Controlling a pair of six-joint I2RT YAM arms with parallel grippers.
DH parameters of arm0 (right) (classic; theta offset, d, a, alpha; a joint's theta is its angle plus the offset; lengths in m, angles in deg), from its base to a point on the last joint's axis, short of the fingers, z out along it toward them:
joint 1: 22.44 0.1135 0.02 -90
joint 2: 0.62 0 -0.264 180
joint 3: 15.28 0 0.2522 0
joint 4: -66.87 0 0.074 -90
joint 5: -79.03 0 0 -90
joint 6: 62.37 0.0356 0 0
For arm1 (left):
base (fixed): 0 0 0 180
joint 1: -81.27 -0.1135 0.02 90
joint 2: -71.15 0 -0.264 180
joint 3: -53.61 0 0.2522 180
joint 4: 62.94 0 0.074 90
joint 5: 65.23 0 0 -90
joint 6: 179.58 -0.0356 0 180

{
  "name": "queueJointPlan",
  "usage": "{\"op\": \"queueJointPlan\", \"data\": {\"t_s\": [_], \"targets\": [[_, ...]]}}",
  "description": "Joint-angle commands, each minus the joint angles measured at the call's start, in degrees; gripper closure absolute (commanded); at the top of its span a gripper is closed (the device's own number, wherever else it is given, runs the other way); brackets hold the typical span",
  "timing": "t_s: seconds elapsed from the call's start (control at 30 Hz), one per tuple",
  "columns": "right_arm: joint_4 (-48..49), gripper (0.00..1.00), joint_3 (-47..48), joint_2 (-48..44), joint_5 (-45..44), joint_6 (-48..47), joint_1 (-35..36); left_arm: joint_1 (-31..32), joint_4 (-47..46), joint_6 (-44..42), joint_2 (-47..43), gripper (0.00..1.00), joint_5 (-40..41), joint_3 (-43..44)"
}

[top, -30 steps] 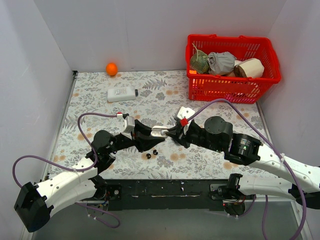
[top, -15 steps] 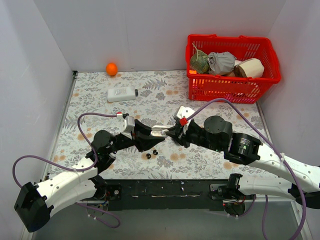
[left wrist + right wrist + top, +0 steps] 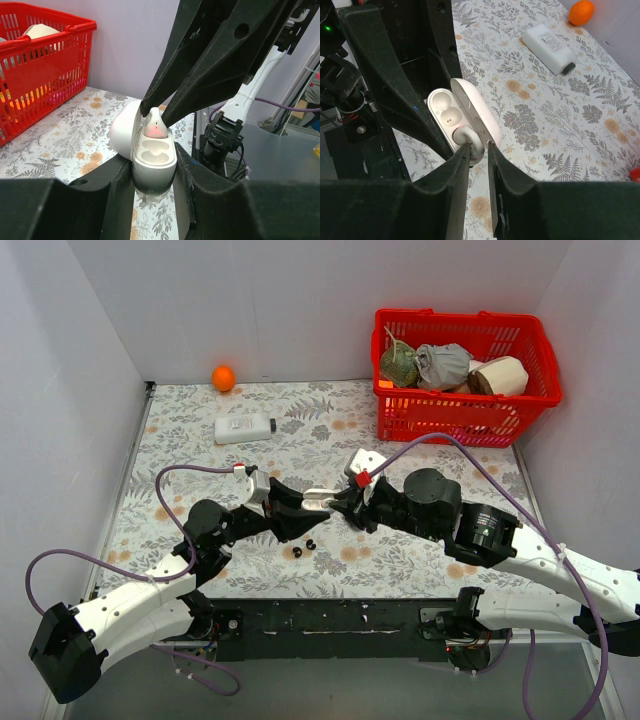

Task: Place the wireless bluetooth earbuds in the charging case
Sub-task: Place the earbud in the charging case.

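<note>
Fingers of the left gripper clamp the glossy white oval charging case, its lid open. Two tiny black rounded buds lie on the floral-patterned table just beside it. The right gripper has its fingers parted around a small white rounded earbud at one case socket.

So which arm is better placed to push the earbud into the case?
Right. The right gripper has its fingers parted around the white earbud at a slot of the open charging case, which the left gripper holds.
</note>
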Motion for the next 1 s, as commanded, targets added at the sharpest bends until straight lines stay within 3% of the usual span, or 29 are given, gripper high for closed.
{"op": "queueJointPlan", "data": {"t_s": [0.0, 0.3, 0.57, 0.77, 0.87, 0.97], "targets": [[-1.3, 0.7, 1.9, 1.1, -0.1, 1.5, 0.4, 0.0, -5.1, 0.2, -0.2, 1.0, 2.3, 1.2], [-1.9, 0.58, 3.1, 0.3, -2.5, 2.6, 0.6, 0.0, -5.7, -0.3, -0.6, 1.0, 3.7, 0.8], [-2.6, 0.57, 4.3, -2.3, -3.4, 2.6, 0.6, 0.0, -5.2, -0.4, -1.1, 1.0, 3.2, 0.6], [-1.9, 0.68, 6.9, -3.7, -8.5, 2.2, 0.5, 0.0, -3.3, -0.4, -1.0, 1.0, 0.5, 0.8], [-3.7, 0.83, 8.6, -1.6, -16.9, 2.6, 0.4, 0.0, -2.0, 0.1, -1.8, 1.0, 0.9, 0.6], [-4.9, 0.8, 6.7, 0.9, -20.2, 3.2, -1.6, 0.0, 1.6, -0.4, -4.1, 1.0, 2.9, 0.2]]}}
